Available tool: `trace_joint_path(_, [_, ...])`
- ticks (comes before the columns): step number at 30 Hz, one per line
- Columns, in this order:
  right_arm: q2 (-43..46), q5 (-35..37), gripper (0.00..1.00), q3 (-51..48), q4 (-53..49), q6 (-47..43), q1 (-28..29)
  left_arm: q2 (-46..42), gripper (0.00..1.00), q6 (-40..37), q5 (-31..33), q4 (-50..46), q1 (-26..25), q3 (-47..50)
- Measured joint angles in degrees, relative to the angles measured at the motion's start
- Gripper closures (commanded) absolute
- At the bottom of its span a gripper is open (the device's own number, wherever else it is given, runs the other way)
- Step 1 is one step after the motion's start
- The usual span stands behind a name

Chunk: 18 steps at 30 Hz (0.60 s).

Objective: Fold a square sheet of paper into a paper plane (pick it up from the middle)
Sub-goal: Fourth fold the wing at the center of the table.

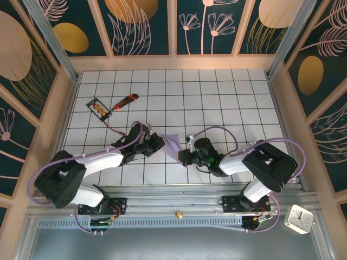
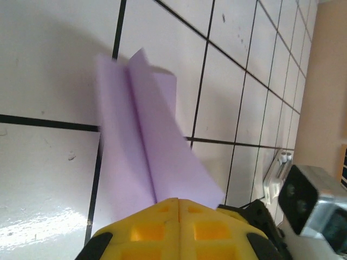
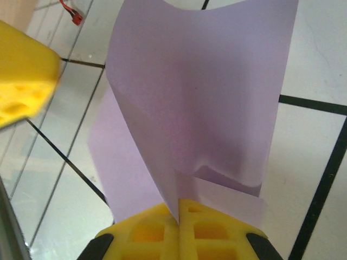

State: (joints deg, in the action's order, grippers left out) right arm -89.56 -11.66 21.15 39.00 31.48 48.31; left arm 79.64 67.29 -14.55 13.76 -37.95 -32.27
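Left pincer (image 2: 179, 205) and right pincer (image 3: 179, 207) are both clamping fully closed on the folded paper (image 1: 172, 143), holding it between them over the gridded table (image 1: 217, 97).

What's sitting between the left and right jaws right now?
The partly folded lavender paper: left jaws and right jaws are each shut on it from opposite sides, seen in the top view and both wrist views.

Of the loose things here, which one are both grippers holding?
The folded lavender paper, pinched by left gripper and right gripper; card and knife lie apart.
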Motion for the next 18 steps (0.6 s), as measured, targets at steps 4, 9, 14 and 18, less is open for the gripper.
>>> trace_joint_path(4, [-0.26, 0.02, 1.0, 0.24, -0.83, -0.94, 0.76, -1.33, 1.0, -0.15, 0.2, 0.09, 0.0, 0.02])
trace_joint_path(9, [-0.26, 0.2, 1.0, -0.07, -0.15, 0.52, 0.92, 2.1, 1.0, -0.07, -1.55, 0.94, 0.0, 0.04])
trace_joint_path(14, [-0.48, 0.22, 1.0, -2.71, 4.55, 4.85, 0.98, 6.45, 1.0, 0.68, -2.91, 3.54, 0.0, 0.13])
trace_joint_path(18, [-1.81, 0.22, 1.0, -4.72, 8.61, 8.41, 0.98, 9.81, 1.0, 1.57, -3.5, 6.54, 0.0, 0.15])
